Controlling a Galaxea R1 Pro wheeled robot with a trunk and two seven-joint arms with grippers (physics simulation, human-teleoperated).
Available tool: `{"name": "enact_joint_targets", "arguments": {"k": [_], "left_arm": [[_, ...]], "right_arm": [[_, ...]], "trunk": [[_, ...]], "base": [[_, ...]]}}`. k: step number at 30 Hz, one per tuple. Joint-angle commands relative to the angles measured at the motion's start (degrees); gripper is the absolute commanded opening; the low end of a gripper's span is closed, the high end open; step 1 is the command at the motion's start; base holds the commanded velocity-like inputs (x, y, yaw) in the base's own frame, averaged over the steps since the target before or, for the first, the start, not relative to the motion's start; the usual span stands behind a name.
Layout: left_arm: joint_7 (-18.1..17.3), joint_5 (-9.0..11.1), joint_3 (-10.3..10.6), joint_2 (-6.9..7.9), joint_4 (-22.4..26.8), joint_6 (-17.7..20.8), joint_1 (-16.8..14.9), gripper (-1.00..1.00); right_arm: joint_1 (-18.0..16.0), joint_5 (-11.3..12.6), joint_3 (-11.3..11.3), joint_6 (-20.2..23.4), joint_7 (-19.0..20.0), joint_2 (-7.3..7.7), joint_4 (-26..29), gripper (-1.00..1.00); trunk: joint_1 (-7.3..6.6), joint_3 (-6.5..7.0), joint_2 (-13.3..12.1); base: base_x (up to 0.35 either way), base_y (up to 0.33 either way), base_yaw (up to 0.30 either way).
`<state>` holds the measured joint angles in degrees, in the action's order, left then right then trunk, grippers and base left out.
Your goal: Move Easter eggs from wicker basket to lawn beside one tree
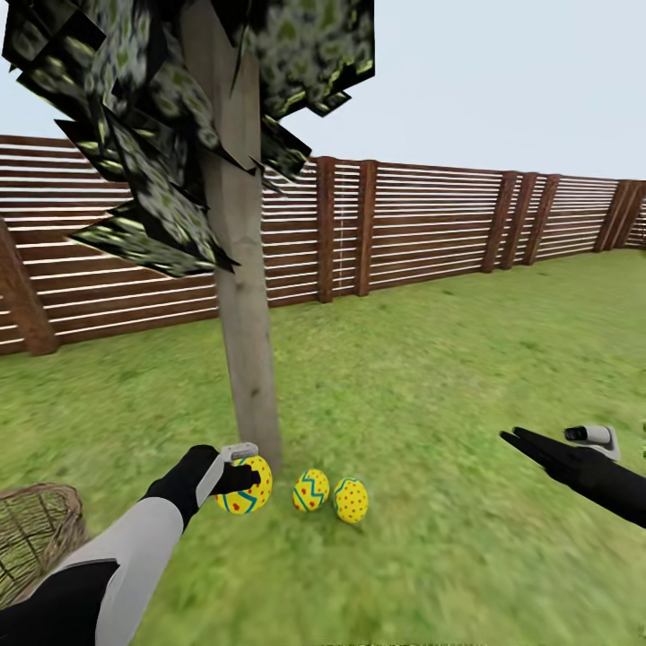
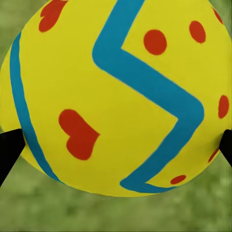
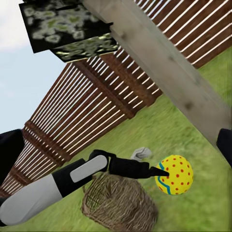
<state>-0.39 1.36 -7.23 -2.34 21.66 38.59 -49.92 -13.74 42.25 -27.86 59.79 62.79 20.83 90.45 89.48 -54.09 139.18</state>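
The tree [image 1: 244,314] has a pale trunk rising from the lawn [image 1: 431,377]. At its foot my left gripper [image 1: 235,475] is shut on a yellow Easter egg [image 1: 249,489] with blue zigzag and red marks, low over the grass. In the left wrist view that egg [image 2: 116,96] sits between the two black fingertips [image 2: 8,150]. Two more eggs lie on the grass just right of it: a zigzag one [image 1: 310,491] and a red-dotted one [image 1: 351,500]. The wicker basket [image 1: 36,529] stands at the lower left. My right gripper [image 1: 528,443] hovers open, far to the right.
A brown slatted fence [image 1: 431,224] closes the garden behind the tree. Dark speckled foliage [image 1: 144,135] hangs over my left arm. In the right wrist view the basket [image 3: 121,203] and the egg in my left gripper lie below the slanting trunk [image 3: 169,67]. Open grass stretches right.
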Motion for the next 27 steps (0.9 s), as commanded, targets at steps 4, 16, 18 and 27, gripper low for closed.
{"name": "enact_joint_targets", "arguments": {"k": [4, 16, 18, 27], "left_arm": [[-0.04, 0.02, -0.33, 0.02, 0.13, 0.25, -0.02, -1.00], [-0.02, -0.29, -0.33, 0.05, 0.05, -1.15, -0.03, -1.00], [-0.03, -0.30, -0.33, 0.05, 0.05, -1.16, -0.03, -1.00], [-0.05, -0.38, -0.33, 0.05, 0.10, -1.86, -0.02, -1.00]], "right_arm": [[-0.06, -0.13, -0.04, 0.21, 0.29, 0.00, -0.02, 1.00], [-0.06, -0.17, -0.14, 0.21, 0.49, 0.02, 0.01, 1.00], [-0.08, -0.16, -0.16, 0.21, 0.49, 0.05, -0.01, 1.00], [-0.08, -0.14, -0.19, 0.21, 0.49, 0.05, -0.09, 1.00]], "trunk": [[0.87, -0.75, 1.64], [2.35, -3.36, 4.14], [2.40, -3.96, 4.17], [2.63, -6.78, 4.29]], "base": [[0.000, 0.000, -0.089], [0.000, 0.000, -0.006], [0.000, 0.000, 0.000], [0.000, 0.000, 0.000]]}}
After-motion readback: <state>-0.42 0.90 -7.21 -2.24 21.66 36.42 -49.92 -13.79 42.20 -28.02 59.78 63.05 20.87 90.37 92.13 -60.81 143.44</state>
